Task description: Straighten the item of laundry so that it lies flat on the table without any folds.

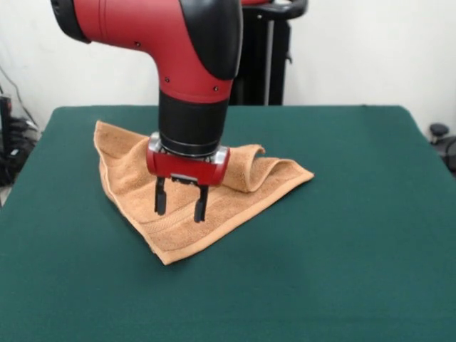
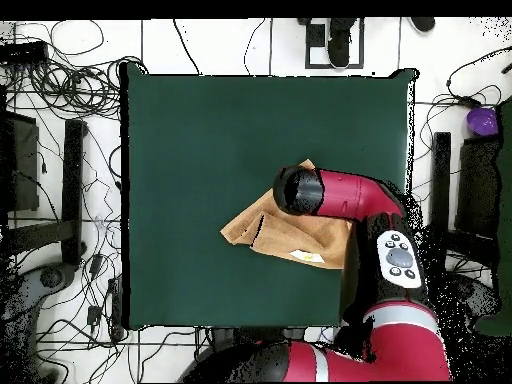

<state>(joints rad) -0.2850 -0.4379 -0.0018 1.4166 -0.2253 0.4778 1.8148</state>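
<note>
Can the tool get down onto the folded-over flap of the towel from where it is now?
Probably yes: the tool hangs open above the towel, the raised fold beside it, nothing between.

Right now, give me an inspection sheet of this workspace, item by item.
Surface: dark green table, bare apart from the towel.
Job's things: orange-tan towel lies on the table, not flat; one side is folded over in a raised ridge.
Clutter: nothing seen on the table.
Grippers: gripper open, fingers pointing down over the towel's front part, holding nothing; contact with the cloth cannot be told.
Cables: many loose cables on the floor round the table, none on it.
Surroundings: white wall behind, black stand behind the robot, dark frames beside the table.
</note>
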